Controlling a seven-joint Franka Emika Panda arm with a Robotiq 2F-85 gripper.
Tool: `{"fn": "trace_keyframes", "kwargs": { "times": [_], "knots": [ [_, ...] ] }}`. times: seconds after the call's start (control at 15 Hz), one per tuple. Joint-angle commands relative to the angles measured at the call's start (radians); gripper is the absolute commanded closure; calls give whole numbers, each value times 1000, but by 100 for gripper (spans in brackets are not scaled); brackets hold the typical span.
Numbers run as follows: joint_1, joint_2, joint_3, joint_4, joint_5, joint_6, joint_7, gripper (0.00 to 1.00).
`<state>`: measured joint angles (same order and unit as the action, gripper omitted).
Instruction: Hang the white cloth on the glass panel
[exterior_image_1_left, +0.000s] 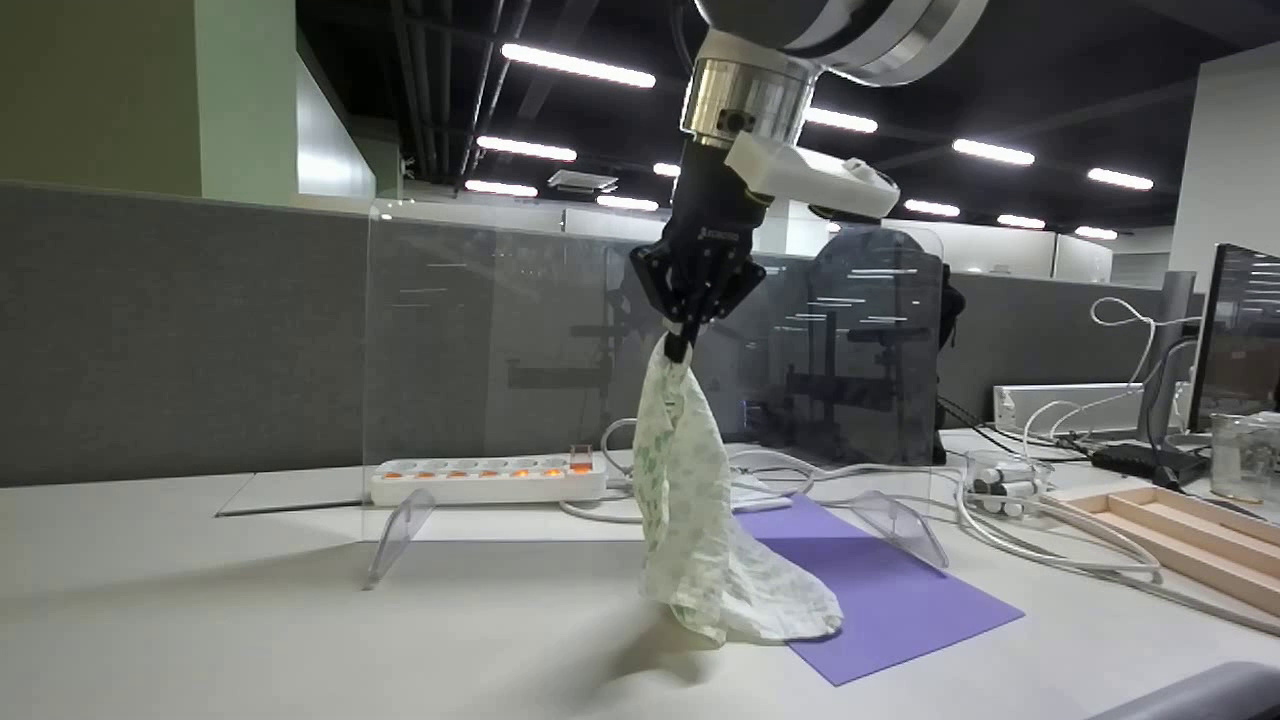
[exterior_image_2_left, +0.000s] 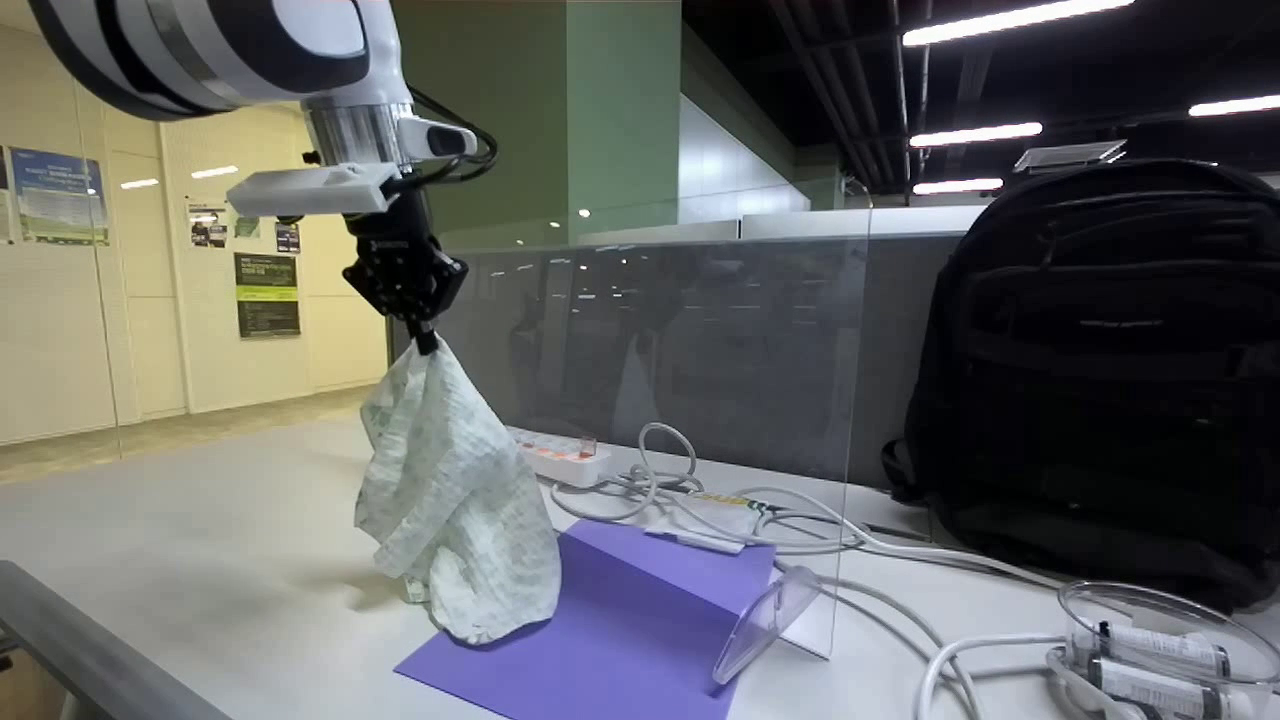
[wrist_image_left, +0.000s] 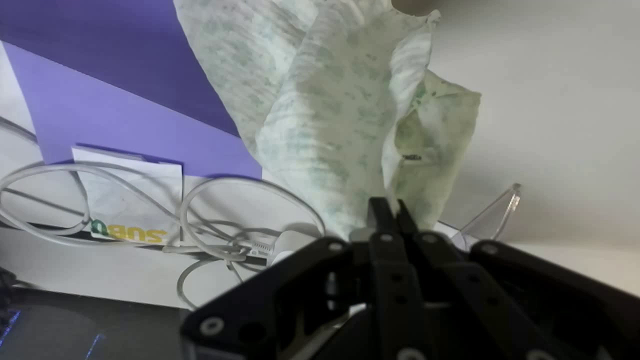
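Observation:
The white cloth, wrinkled with faint green marks, hangs from my gripper in both exterior views (exterior_image_1_left: 690, 500) (exterior_image_2_left: 460, 500) and fills the upper middle of the wrist view (wrist_image_left: 340, 115). My gripper (exterior_image_1_left: 683, 345) (exterior_image_2_left: 425, 340) (wrist_image_left: 392, 210) is shut on the cloth's top, fingers pointing down. The cloth's lower end reaches the purple mat; whether it rests there is hard to tell. The clear glass panel (exterior_image_1_left: 480, 340) (exterior_image_2_left: 740, 330) stands upright on the table behind the cloth. The fingertips appear lower than its top edge. No part of the cloth lies over that edge.
Clear feet (exterior_image_1_left: 400, 535) (exterior_image_2_left: 765, 625) (wrist_image_left: 492, 215) stick out from the panel. The purple mat (exterior_image_1_left: 890, 610) lies below the cloth. Behind the panel are a power strip (exterior_image_1_left: 490, 490) and cables. A black backpack (exterior_image_2_left: 1100, 400) and wooden tray (exterior_image_1_left: 1180, 540) stand to the side.

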<state>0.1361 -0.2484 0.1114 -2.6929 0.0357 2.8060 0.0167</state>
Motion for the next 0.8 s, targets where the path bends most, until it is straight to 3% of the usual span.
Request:
{"fn": "trace_keyframes", "kwargs": {
  "times": [0.0, 0.4, 0.73],
  "knots": [
    [-54, -49, 79, 19, -78, 35, 172, 100],
    [-84, -135, 139, 115, -68, 72, 273, 100],
    [-228, -185, 227, 227, -104, 152, 386, 100]
  ]
}}
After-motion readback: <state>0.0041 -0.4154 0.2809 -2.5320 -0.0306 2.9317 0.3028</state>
